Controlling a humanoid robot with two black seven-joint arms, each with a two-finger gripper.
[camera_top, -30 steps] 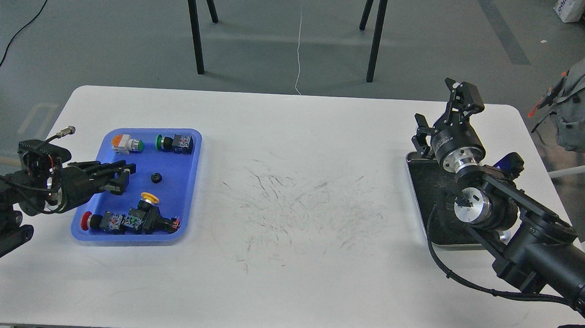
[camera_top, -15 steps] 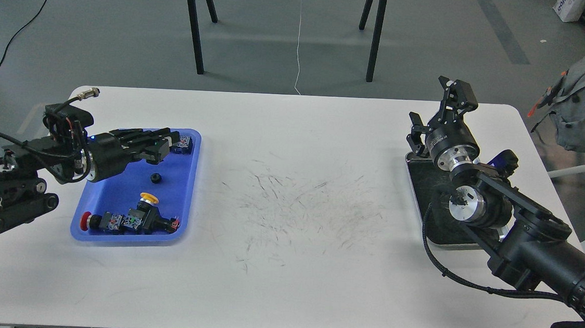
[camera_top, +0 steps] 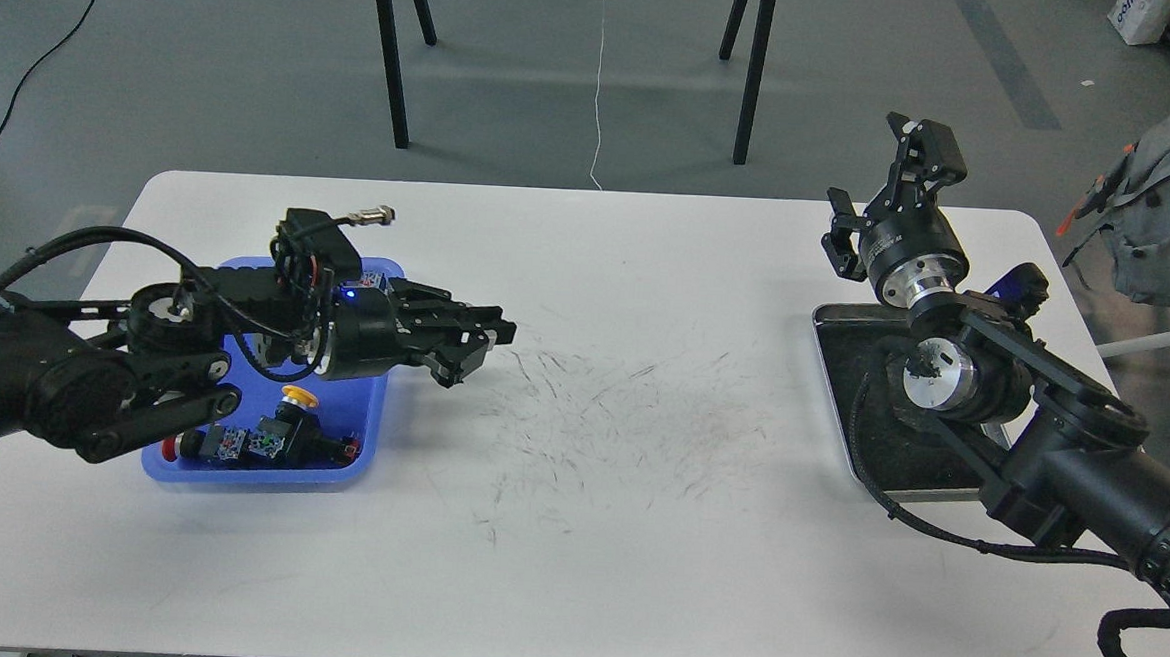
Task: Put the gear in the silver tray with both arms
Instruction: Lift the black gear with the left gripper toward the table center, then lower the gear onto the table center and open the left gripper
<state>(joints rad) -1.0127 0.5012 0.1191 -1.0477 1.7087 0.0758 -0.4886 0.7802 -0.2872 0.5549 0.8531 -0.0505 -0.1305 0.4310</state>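
Two arms: both reach in over the white surface (camera_top: 572,568), the left from the left edge, the right from the lower right corner.
Left end effector (camera_top: 479,348): it hangs just past the right rim of the blue tray, over the scuffed middle of the surface, pointing right. Its fingers lie close together and look dark from here; whether they hold anything I cannot tell.
Right end effector (camera_top: 877,199): raised above the far end of the silver tray, pointing up and away. Its two fingers stand well apart, with nothing between them.
Silver tray (camera_top: 835,327): lies flat near the right edge of the surface, dark scratched bottom showing; the right arm crosses over its right side, so its right part is hidden.
Gear: not to be made out anywhere; it may be covered by the left arm.
Blue tray (camera_top: 365,412): on the left part of the surface, largely covered by the left arm.
Push-button switches (camera_top: 269,442): a yellow-capped one and a red-capped one lie together at the near end of the blue tray.
Grey bag (camera_top: 1167,209): off the surface, at the right edge of the view.
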